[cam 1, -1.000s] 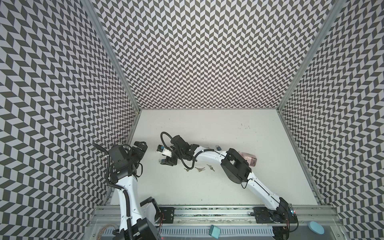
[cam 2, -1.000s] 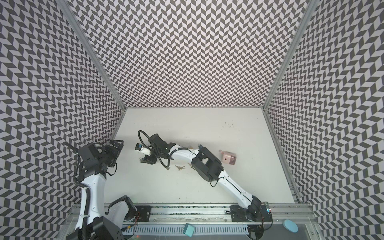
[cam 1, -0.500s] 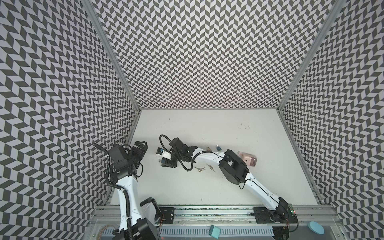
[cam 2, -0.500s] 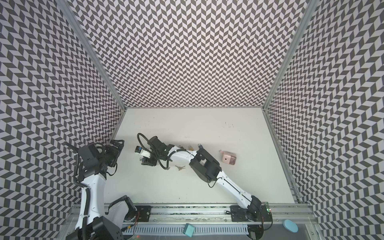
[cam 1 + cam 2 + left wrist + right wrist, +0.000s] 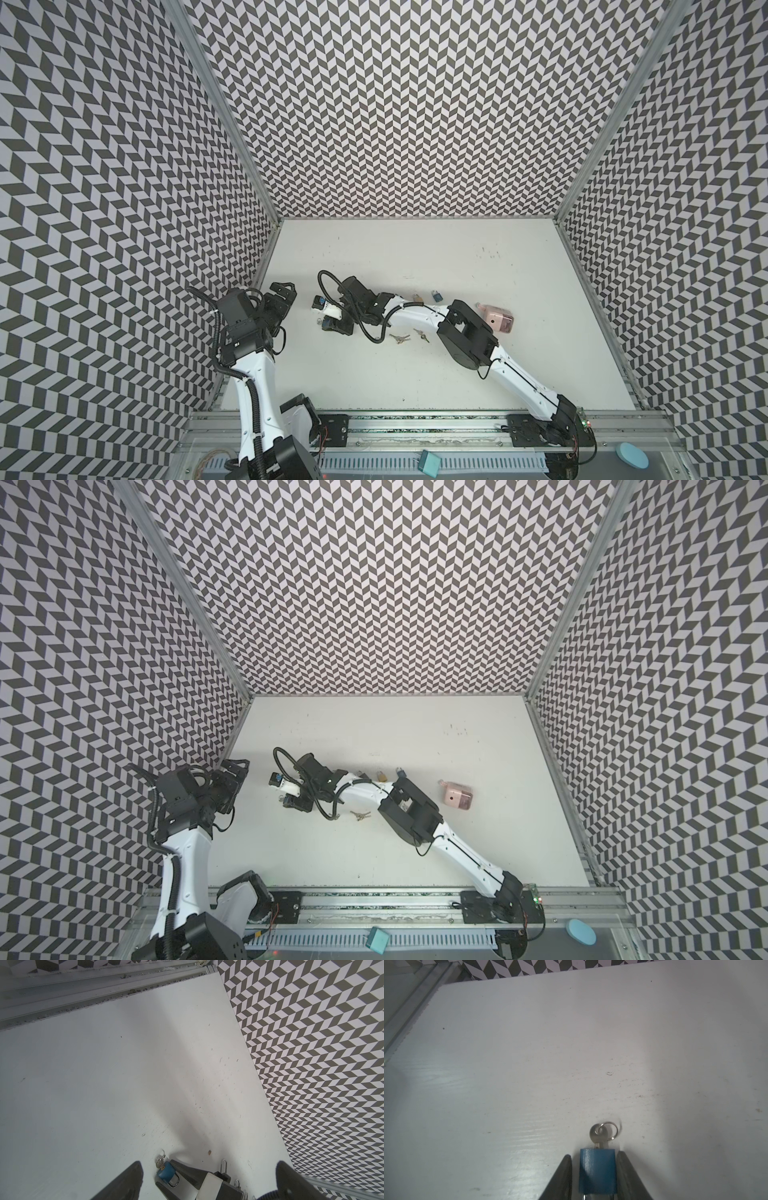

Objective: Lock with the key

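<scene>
A small blue padlock [image 5: 597, 1169] lies on the white table with a silver key [image 5: 600, 1133] and its ring stuck in the keyhole end. My right gripper [image 5: 593, 1159] straddles the padlock body. One finger [image 5: 627, 1174] is against it and a thin gap shows at the other finger [image 5: 562, 1176], so the jaws are open. In a top view this gripper [image 5: 326, 322] sits left of centre. The left wrist view shows the same padlock [image 5: 166, 1169] and key [image 5: 160, 1161]. My left gripper [image 5: 207, 1162] hangs wide open just beside it, holding nothing, and shows near the left wall [image 5: 282, 291].
Behind the right forearm lie a brass padlock [image 5: 417, 297] and another blue padlock [image 5: 436, 296]. Loose keys [image 5: 400, 338] rest in front of the arm. A pink box-shaped object [image 5: 496, 324] sits further right. The left wall [image 5: 249, 257] is close to the left arm.
My right gripper has slid a little to the left and its jaws have narrowed around the blue padlock. The left arm has not moved.
</scene>
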Available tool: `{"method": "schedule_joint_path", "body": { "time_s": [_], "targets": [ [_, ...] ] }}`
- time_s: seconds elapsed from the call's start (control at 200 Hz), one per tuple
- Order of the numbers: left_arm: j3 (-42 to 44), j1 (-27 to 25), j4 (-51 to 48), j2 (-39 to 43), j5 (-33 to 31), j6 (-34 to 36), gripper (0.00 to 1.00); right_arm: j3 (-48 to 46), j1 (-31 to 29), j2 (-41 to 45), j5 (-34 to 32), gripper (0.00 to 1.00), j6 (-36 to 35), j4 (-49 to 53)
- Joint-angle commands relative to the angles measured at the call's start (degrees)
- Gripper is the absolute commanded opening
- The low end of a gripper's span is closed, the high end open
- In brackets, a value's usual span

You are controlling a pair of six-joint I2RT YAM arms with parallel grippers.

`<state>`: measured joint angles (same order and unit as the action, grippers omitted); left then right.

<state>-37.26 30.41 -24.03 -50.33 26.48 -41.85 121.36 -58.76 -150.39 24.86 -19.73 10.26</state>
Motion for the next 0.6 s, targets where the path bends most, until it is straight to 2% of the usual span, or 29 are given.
{"method": "schedule_joint_path", "body": {
  "time_s": [0.0, 0.27, 0.486, 0.596],
  "targets": [
    [-0.64, 0.35, 0.92, 0.14, 0.89, 0.93, 1.00, 0.54, -0.33, -0.45, -0.75, 0.31, 0.09, 0.59],
    [-0.98, -1.12, 2.55, -0.31, 3.76, 1.64, 0.99, -1.39, -0.36, 1.88, -1.08, 0.24, -0.15, -0.10],
    [-2.25, -2.68, 2.33, -0.69, 4.49, 2.49, 0.98, -4.91, -0.34, 5.66, -0.78, 0.23, 0.82, -2.04],
    [-3.28, -3.59, 2.28, -0.82, 5.64, 3.40, 0.96, -7.40, -0.37, 10.61, -0.43, 0.23, 1.88, -2.00]
  ]
}}
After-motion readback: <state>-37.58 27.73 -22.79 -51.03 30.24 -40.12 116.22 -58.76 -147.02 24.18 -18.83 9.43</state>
